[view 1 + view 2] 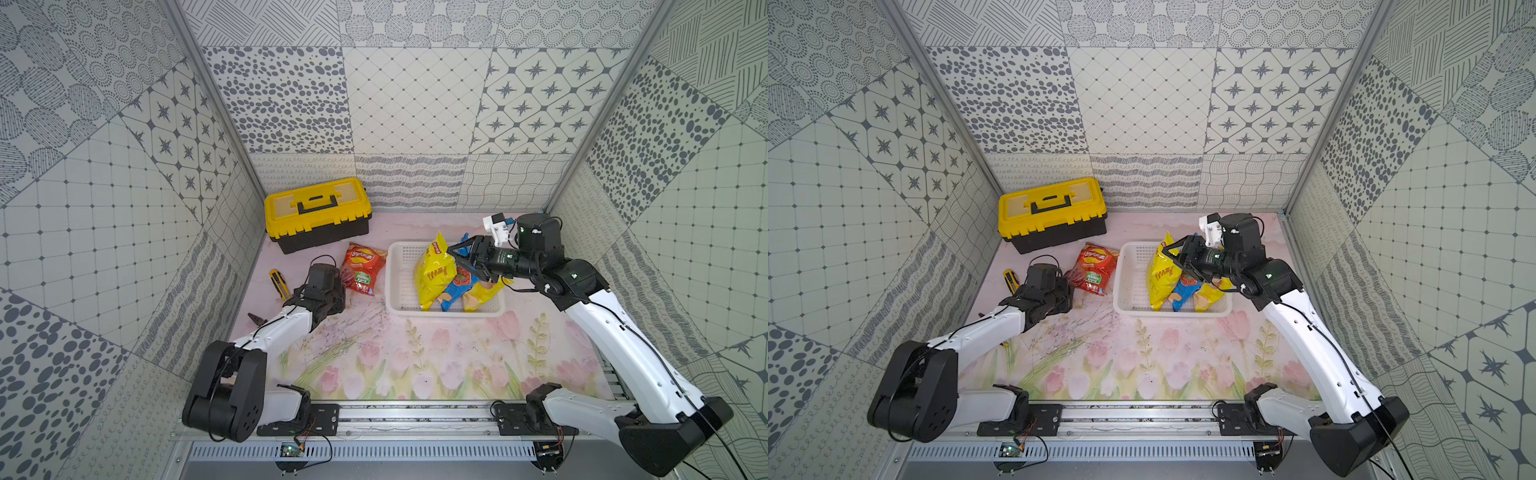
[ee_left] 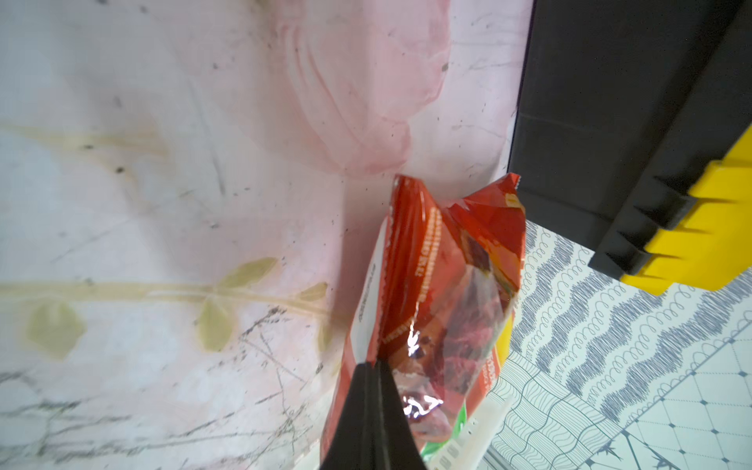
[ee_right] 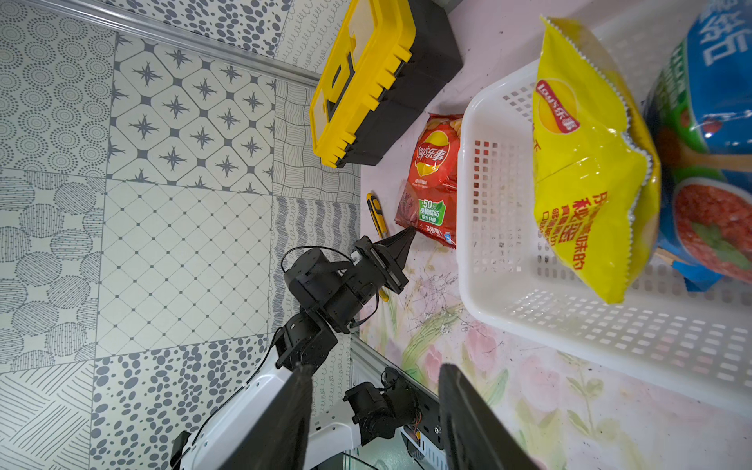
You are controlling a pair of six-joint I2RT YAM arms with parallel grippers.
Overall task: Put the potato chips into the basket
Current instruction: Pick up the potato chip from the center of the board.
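Note:
A red-orange bag of potato chips [image 1: 363,266] [image 1: 1094,266] lies on the mat just left of the white basket [image 1: 395,286] [image 1: 1121,286]. My left gripper [image 2: 374,366] [image 1: 344,291] is shut on that bag's [image 2: 447,285] near edge. A yellow bag [image 1: 434,274], a blue bag [image 1: 457,286] and a second yellow bag [image 1: 484,293] sit in the basket, leaning on one another. My right gripper [image 3: 374,368] [image 1: 459,257] hovers over the basket's right half, open, with nothing between its fingers.
A yellow-and-black toolbox [image 1: 318,208] stands at the back left, close behind the red-orange bag. A yellow utility knife [image 1: 279,284] and pliers [image 1: 257,319] lie beside my left arm. Patterned walls enclose three sides.

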